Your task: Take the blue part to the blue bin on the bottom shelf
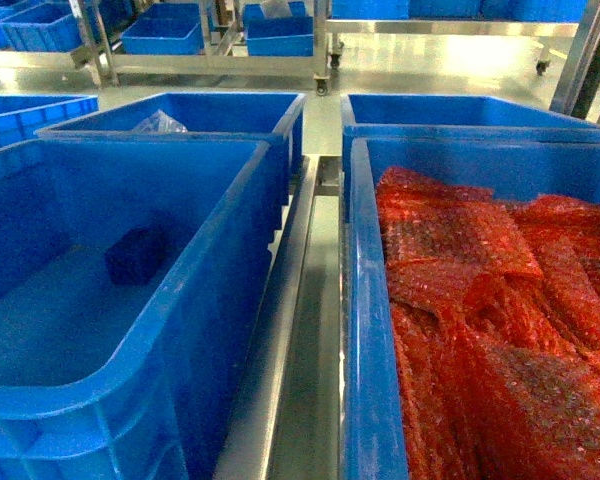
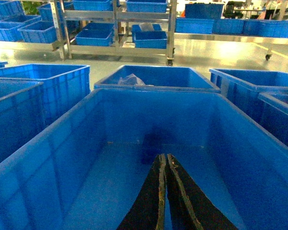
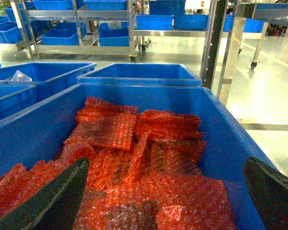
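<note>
The blue part (image 1: pixel 135 255) is a small dark navy block lying on the floor of the large blue bin (image 1: pixel 220 300) at the near left. In the left wrist view the blue part (image 2: pixel 156 139) is a dark blur near the far wall of the blue bin (image 2: pixel 53 158). My left gripper (image 2: pixel 164 155) hangs over the bin just short of the part, shut with nothing between its fingers. My right gripper (image 3: pixel 165 160) is wide open above the red bubble wrap (image 3: pixel 134 158). A steel rail of the shelf (image 1: pixel 290 300) runs beside the bin. Neither gripper shows in the head view.
A like blue crate (image 1: pixel 370 330) full of red bubble wrap (image 1: pixel 500 300) stands at the right. Two more crates (image 1: pixel 210 115) (image 1: pixel 450 110) sit behind, one holding clear plastic (image 1: pixel 158 124). A steel rack (image 1: pixel 215 60) with small blue bins stands across the floor. Upright posts (image 3: pixel 216 43) rise at the right.
</note>
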Robot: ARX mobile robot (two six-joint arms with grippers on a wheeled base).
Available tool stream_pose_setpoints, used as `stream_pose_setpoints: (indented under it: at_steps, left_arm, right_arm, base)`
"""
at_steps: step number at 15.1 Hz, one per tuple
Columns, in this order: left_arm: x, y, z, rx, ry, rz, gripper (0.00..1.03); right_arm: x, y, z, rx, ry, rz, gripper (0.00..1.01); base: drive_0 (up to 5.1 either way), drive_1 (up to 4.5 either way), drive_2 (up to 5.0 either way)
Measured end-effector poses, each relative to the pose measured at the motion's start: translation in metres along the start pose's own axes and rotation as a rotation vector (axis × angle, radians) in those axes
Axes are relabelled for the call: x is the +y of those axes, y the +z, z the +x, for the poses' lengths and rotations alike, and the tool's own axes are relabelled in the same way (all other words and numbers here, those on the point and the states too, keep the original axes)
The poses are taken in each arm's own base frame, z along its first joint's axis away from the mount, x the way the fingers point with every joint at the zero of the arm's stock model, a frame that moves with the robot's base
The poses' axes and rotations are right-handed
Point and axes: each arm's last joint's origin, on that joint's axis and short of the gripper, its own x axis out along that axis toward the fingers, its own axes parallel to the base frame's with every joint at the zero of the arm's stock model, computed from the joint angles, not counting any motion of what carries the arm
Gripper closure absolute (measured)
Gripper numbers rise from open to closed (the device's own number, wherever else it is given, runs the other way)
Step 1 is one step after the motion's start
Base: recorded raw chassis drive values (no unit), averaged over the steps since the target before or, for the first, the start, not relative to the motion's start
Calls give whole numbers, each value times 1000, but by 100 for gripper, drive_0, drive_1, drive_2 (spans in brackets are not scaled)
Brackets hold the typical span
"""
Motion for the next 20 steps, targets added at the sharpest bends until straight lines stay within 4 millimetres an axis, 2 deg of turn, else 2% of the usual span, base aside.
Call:
stream_pose_setpoints:
  at_steps: [13, 14, 17, 20]
  left_arm:
    - [0, -5, -24, 29, 2, 0, 101]
    - [0, 0, -25, -7, 1, 2, 101]
    - [0, -4, -24, 17, 1, 2, 101]
    - [0, -4, -24, 17, 1, 2, 70]
  right_arm:
    - [0, 0, 0, 0, 0, 0, 3]
    - [0, 0, 0, 0, 0, 0, 3]
    - [0, 0, 0, 0, 0, 0, 3]
    - [0, 0, 0, 0, 0, 0, 3]
  base:
    - [0, 0, 0]
    - [0, 0, 0]
    - [0, 0, 0]
    - [0, 0, 0]
